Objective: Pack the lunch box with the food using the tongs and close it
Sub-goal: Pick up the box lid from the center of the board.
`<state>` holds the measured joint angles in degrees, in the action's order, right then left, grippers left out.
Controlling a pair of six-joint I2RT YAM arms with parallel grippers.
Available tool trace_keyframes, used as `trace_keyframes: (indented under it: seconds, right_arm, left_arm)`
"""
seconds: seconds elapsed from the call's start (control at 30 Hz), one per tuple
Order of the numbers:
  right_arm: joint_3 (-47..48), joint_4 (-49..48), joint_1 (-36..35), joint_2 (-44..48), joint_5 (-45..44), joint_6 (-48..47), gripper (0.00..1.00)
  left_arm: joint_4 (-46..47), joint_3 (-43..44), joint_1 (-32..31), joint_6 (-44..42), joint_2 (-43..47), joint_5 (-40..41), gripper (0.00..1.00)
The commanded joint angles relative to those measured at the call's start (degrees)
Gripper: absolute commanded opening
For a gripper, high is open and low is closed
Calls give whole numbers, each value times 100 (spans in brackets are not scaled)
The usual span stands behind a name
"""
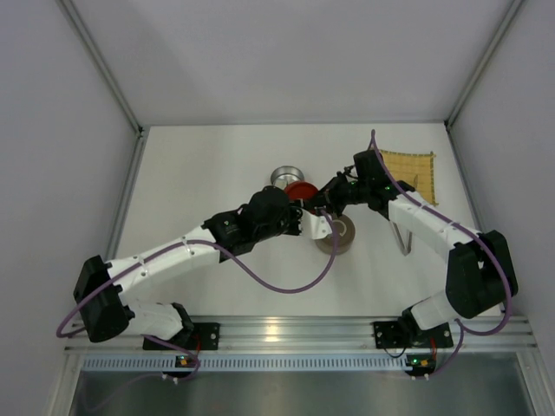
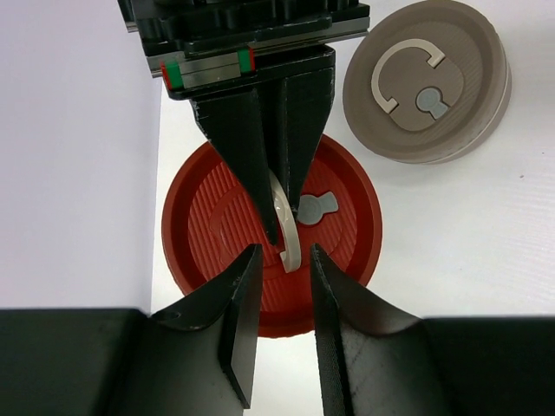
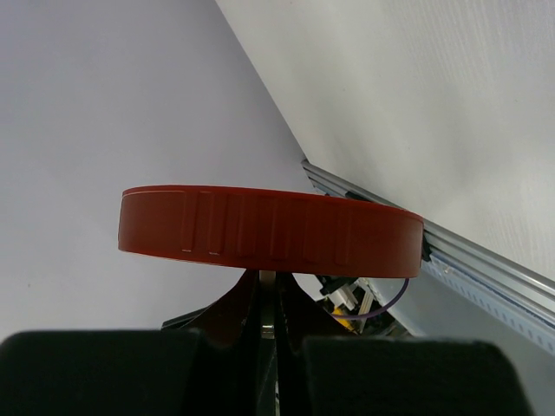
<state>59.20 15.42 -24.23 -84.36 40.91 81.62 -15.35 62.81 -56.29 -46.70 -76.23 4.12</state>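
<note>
The right claw (image 3: 268, 299) is pressed tight on the thin metal ring (image 2: 290, 243) standing up from the red lid (image 2: 347, 225), near the middle of the desk (image 1: 208, 173); whether the lid is off the surface I cannot tell. The left claw (image 2: 284, 256) sits just over the same lid with its fingers partly spread, gripping nothing, its tips right beside the ring. A brown lid (image 2: 434, 87) with its ring folded flat lies just beside the red one, toward the near edge. A silver tin (image 1: 284, 176) stands open just beyond, toward the far edge. The tongs (image 1: 401, 243) lie partly under the right forearm, and a yellow mat (image 1: 409, 166) sits near the far right corner.
</note>
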Motion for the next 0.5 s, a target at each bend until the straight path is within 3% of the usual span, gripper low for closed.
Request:
trace_keyframes:
  seconds: [0.0,0.47]
  right_arm:
    - [-14,-329,-73,227,146,73,0]
    - [-66,-391,-82,279,207,117,0]
  left_arm:
    - [235,47,13,-68,-15,-104,33]
    - [270,250,31,-59,-428,159,31]
